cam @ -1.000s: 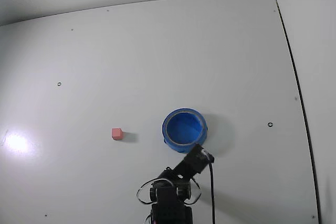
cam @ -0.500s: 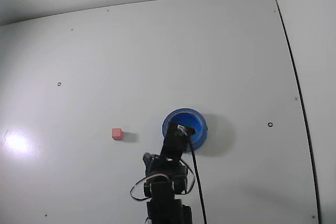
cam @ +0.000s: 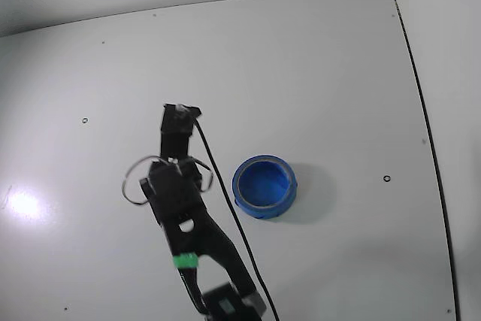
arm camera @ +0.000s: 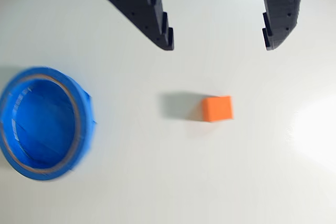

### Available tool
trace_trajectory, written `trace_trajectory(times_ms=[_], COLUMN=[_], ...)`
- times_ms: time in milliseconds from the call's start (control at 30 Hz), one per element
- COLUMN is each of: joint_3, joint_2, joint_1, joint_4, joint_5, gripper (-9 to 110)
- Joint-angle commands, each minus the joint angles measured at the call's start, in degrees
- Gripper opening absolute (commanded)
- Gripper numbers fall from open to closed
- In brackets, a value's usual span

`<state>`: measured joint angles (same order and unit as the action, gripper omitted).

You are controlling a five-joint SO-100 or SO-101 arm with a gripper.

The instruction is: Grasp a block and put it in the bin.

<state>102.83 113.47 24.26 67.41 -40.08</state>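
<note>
In the wrist view the block (arm camera: 217,108), a tiny orange-red cube, lies on the white table just below the gap between my two dark fingers. My gripper (arm camera: 219,45) is open wide and empty, with its tips above the block and apart from it. The bin (arm camera: 44,121), a round shallow bright blue bowl with a thick rim, stands at the left and is empty. In the fixed view the bin (cam: 264,186) sits just right of my arm (cam: 180,208). There the block and my fingertips are hidden under the arm.
The white table (cam: 323,65) runs to a back edge at the top and a dark seam at the right in the fixed view. A black cable (cam: 225,201) trails along the arm. A bright glare spot (arm camera: 315,129) lies right of the block.
</note>
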Motion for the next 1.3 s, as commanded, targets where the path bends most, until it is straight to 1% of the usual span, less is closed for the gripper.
trace_trajectory(times_ms=[0, 167, 567, 967, 1200, 1267], joint_3=[-13.9, -19.9, -24.7, -30.3, -30.7, -30.2], joint_2=[-9.1, -18.2, -31.9, -39.6, -40.8, -40.8], joint_1=[1.2, 1.3, 1.3, 1.3, 1.3, 1.3], joint_4=[0.0, 0.0, -0.1, -0.1, -0.1, -0.1], joint_5=[0.6, 0.9, 0.2, 0.5, 0.3, 0.2], gripper=[25, 25, 25, 25, 25, 23])
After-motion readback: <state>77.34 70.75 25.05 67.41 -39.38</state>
